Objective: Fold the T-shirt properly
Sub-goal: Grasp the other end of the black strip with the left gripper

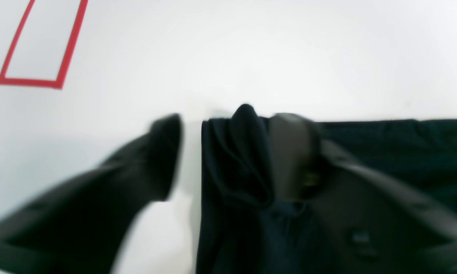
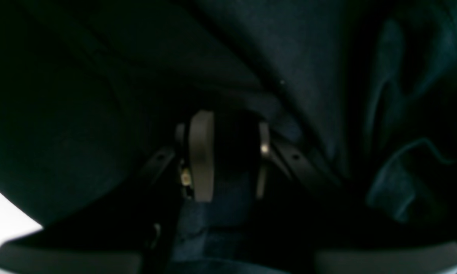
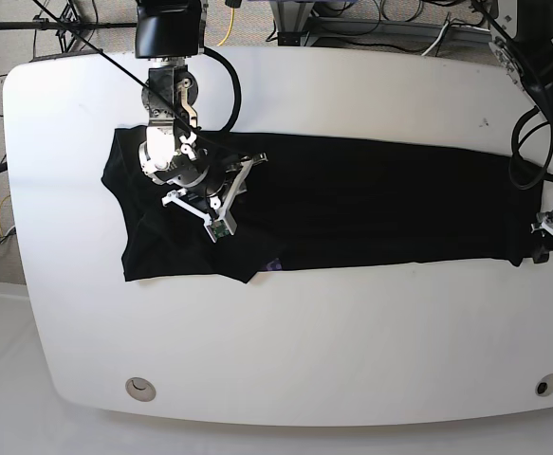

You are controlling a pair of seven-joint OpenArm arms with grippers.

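A: Start close in. What do the left fingers have?

B: In the left wrist view they stand spread. One finger hangs over bare tabletop, the other sits on the shirt, and a bunched corner of cloth rises between them. The fingers are not closed on it.

A: And the right fingers?

B: The right wrist view is nearly all dark cloth. The two pads stand a little apart with something dark filling the gap. It looks like a pinch on a fold, but it is too dim to say, so I cannot tell whether they grip.

A: Where does the shirt lie overall?

B: From the base view it runs as a long black band across the middle of the tabletop, already narrowed. The left arm is at its end on that view's right, at the very edge of the cloth. The right arm sits over the other end, where the cloth spreads wider and is rumpled. A small purple mark shows at the near edge there.

A: How will it handle?

B: Soft, light and limp, I'd judge. It will sag and drag rather than hold any shape, and black-on-black hides the layers. Best to take it at corners or along a hem, pinching every layer together, and lift both ends evenly so the fold lands square.
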